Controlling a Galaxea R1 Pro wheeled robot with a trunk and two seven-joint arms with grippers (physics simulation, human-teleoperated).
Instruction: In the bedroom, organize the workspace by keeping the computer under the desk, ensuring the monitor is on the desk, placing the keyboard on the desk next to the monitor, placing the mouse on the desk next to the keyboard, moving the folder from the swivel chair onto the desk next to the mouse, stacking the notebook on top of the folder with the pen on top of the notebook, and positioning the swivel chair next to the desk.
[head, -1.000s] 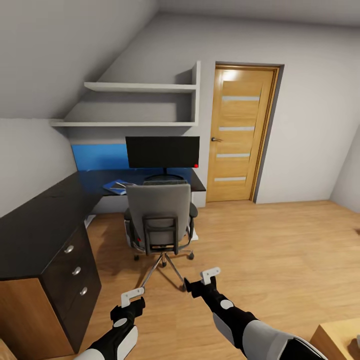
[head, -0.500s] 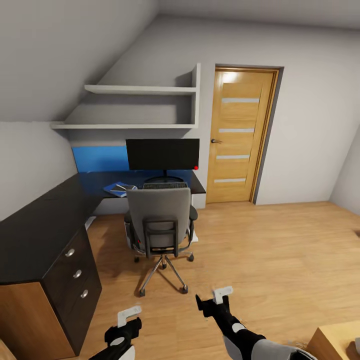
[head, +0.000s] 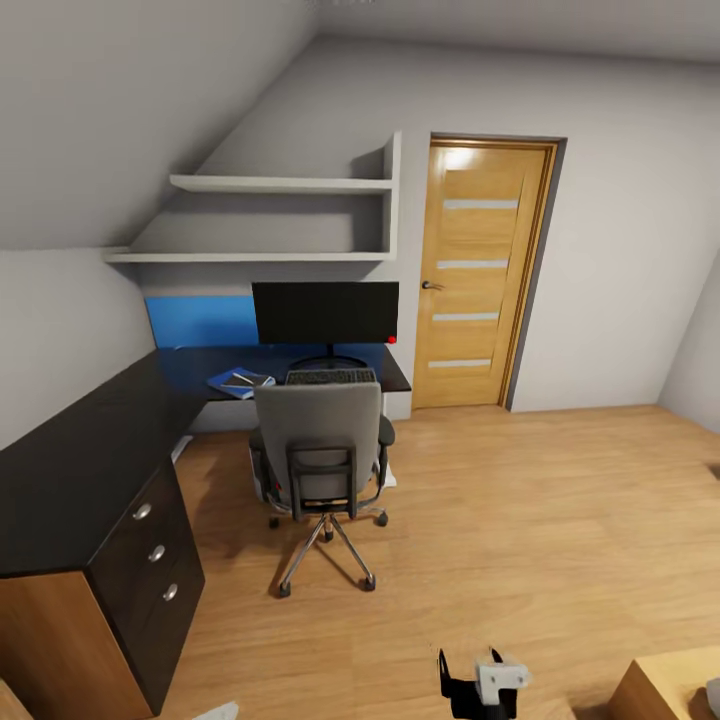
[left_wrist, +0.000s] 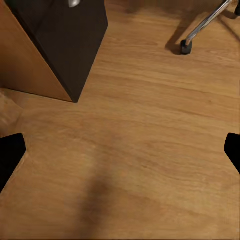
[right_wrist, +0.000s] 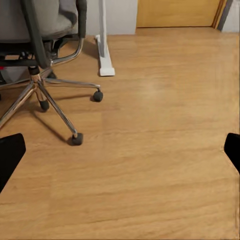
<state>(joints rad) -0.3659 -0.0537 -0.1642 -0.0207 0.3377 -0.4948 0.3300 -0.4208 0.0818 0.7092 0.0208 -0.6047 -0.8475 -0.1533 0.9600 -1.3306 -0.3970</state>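
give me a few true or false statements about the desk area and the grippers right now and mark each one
1. The monitor stands on the desk. True.
2. The folder lies on the chair seat. False: it lies on the desk, left of the keyboard.
3. The door is shut. True.
4. The right gripper holds the keyboard. False: its fingers are spread over bare floor.
5. The left gripper is open. True.

Both arms drawn back low, right gripper at frame's bottom edge, view slightly retreated

No readable text, labels or numbers anywhere.
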